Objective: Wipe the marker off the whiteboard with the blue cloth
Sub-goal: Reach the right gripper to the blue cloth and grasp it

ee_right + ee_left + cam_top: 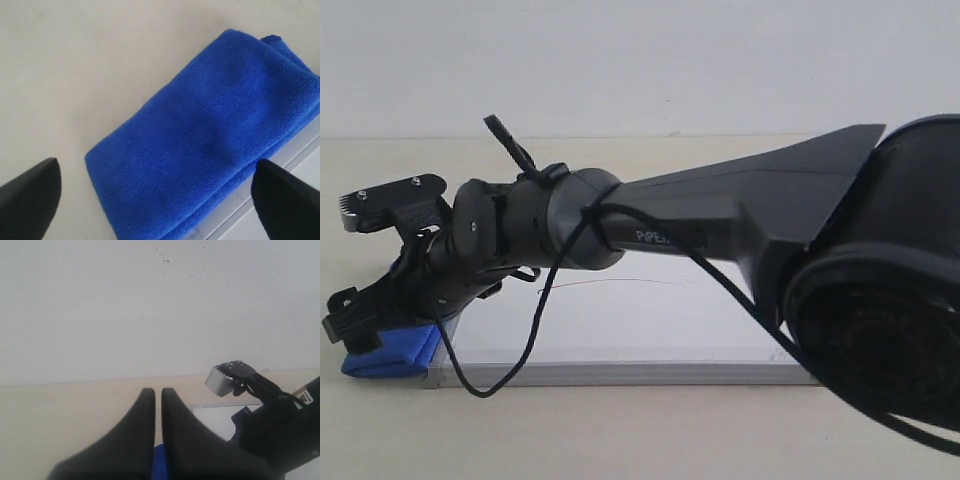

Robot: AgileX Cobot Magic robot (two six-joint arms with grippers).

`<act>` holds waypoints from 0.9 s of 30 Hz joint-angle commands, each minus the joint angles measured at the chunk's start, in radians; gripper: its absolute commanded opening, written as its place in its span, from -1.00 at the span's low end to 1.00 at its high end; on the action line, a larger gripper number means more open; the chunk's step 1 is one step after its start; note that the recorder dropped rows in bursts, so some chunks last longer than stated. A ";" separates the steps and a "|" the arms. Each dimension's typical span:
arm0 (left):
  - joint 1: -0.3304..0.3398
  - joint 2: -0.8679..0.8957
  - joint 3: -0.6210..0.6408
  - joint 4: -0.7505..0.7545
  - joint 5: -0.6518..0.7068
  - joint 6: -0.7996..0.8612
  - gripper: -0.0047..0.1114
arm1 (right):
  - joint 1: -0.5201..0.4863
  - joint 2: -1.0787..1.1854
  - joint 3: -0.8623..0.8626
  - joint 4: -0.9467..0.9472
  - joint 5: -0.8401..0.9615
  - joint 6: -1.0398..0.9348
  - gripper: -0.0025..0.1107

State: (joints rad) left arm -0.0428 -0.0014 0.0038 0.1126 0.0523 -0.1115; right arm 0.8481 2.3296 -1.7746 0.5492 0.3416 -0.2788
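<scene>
The whiteboard point(670, 320) lies flat on the table, and a thin reddish marker line point(620, 280) arches across its middle. The folded blue cloth point(390, 355) rests at the board's near left corner, partly over the frame. My right arm reaches across the board, and its gripper point(342, 265) hangs wide open just over the cloth. In the right wrist view the cloth point(200, 140) fills the space between the spread gripper point(155, 162), beside the board's edge point(305, 142). My left gripper point(158, 390) is shut with empty tips; a sliver of blue point(159, 462) shows low between its fingers. It is hidden in the exterior view.
The right arm's black links and a dangling cable point(535, 330) cross over the board's left half. In the left wrist view the right gripper's grey toothed pad point(220, 381) and the board's far corner point(220, 415) are close by. A pale wall stands behind the beige table point(620, 430).
</scene>
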 commanded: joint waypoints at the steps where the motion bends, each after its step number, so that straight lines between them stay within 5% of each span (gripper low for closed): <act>1: -0.003 0.001 -0.004 0.001 0.000 -0.001 -0.84 | 0.001 0.014 -0.010 -0.004 -0.067 0.101 0.69; 22: -0.003 0.001 -0.004 0.001 0.000 -0.001 -0.84 | -0.001 0.107 -0.090 -0.002 0.009 0.232 0.68; 27: -0.003 0.001 -0.004 0.001 0.000 -0.001 -0.84 | -0.001 0.125 -0.102 -0.009 0.037 0.223 0.36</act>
State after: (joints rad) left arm -0.0428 -0.0014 0.0038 0.1126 0.0523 -0.1115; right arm 0.8481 2.4369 -1.8773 0.5492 0.3249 -0.0514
